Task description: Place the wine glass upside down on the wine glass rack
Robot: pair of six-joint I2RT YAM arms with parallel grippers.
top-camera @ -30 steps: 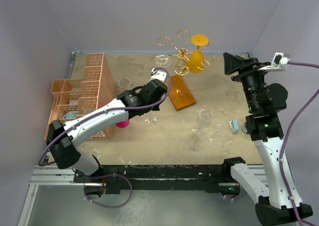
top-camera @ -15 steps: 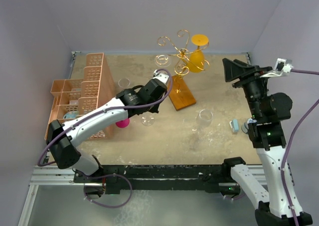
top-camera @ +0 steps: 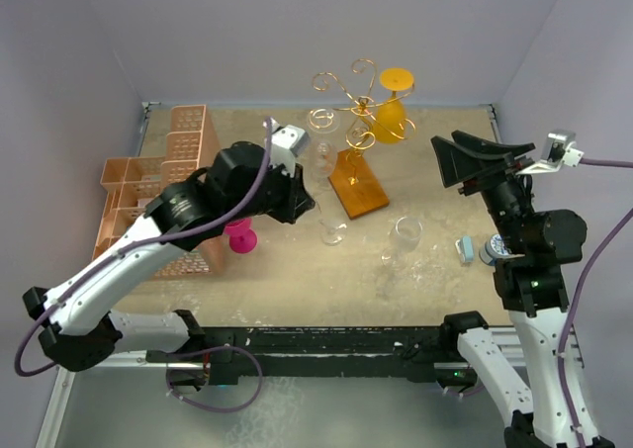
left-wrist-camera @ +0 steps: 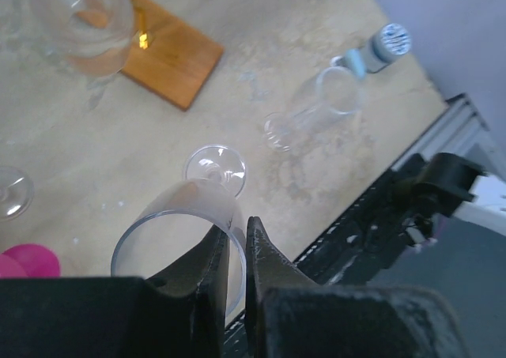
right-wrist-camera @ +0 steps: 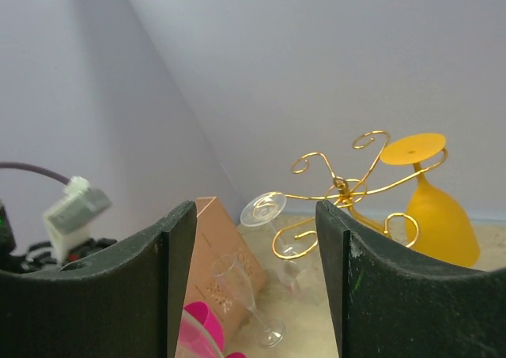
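While the task wants the glass bowl-down on the rack, the left gripper (left-wrist-camera: 235,233) pinches the wine glass (left-wrist-camera: 175,216) by the wall of its bowl, jaws nearly closed on the thin rim. This leaves the stem and foot free to slide into a wire arm. The glass appears lifted off the table (top-camera: 435,280) near the centre of the top view. Its foot is lower than its bowl, so I judge it needs turning over before it goes on. The rack (top-camera: 348,94) stands at upper centre, just up and right of the held glass, with its wooden base (top-camera: 358,183) flat on the table. Two of its arms are taken: a yellow glass (top-camera: 392,120) hangs upside down on the right side and a hung clear glass (top-camera: 323,159) on the left, so a free scroll must be chosen. The right gripper (top-camera: 445,161) is raised at the right of the frame, spread wide and holding nothing, seemingly parked out of the way. The crate (top-camera: 188,146) at the left has several compartments; something pale blue shows in a lower one, too small to name. A pink glass (top-camera: 240,235) sits beside the crate, a spare glass (top-camera: 401,238) is lower right of the base, and a small capped bottle (top-camera: 492,248) is near the right arm.
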